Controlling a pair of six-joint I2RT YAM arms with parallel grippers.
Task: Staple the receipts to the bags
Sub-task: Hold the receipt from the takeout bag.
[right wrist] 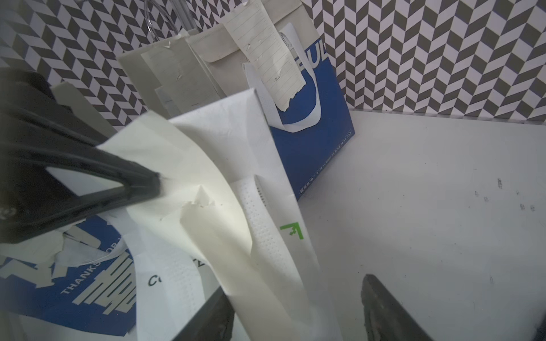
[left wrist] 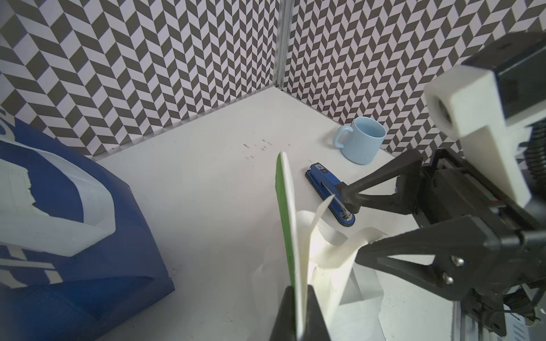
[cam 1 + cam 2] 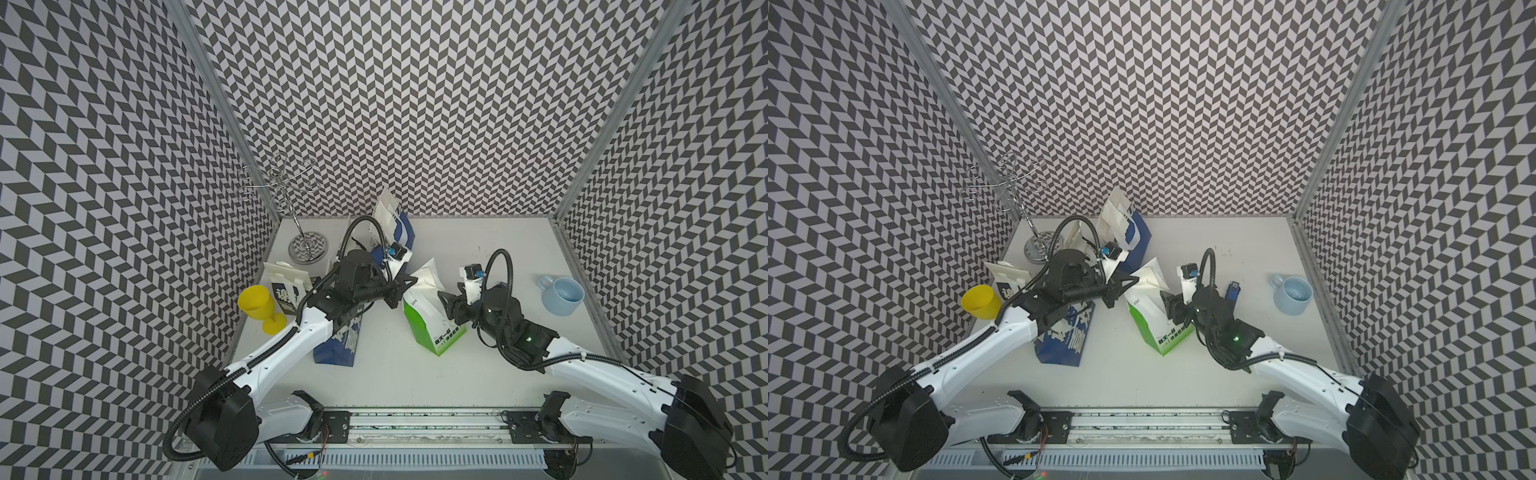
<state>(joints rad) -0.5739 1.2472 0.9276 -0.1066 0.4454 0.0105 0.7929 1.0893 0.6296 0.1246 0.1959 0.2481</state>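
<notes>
The green bag point(image 3: 432, 332) point(image 3: 1154, 328) stands mid-table, its white top crumpled. My left gripper point(image 3: 409, 282) point(image 2: 300, 290) is shut on the bag's top edge point(image 2: 284, 206), pinching a cream receipt point(image 1: 212, 236) against it. That receipt curls over the bag's mouth. My right gripper point(image 3: 446, 305) point(image 1: 295, 292) is open, its jaws wide on either side of the bag's top and the receipt. One blue bag point(image 3: 402, 232) stands at the back with a lined receipt point(image 1: 266, 59) on it. Another blue bag point(image 3: 338, 345) lies flat under my left arm. A third point(image 3: 286, 291) stands at the left.
The blue stapler point(image 3: 1232, 291) point(image 2: 328, 195) lies on the table right of the green bag, behind my right wrist. A light blue mug point(image 3: 563, 295) is at the right wall, a yellow goblet point(image 3: 259, 307) at the left edge, and a wire stand point(image 3: 307, 249) at the back left.
</notes>
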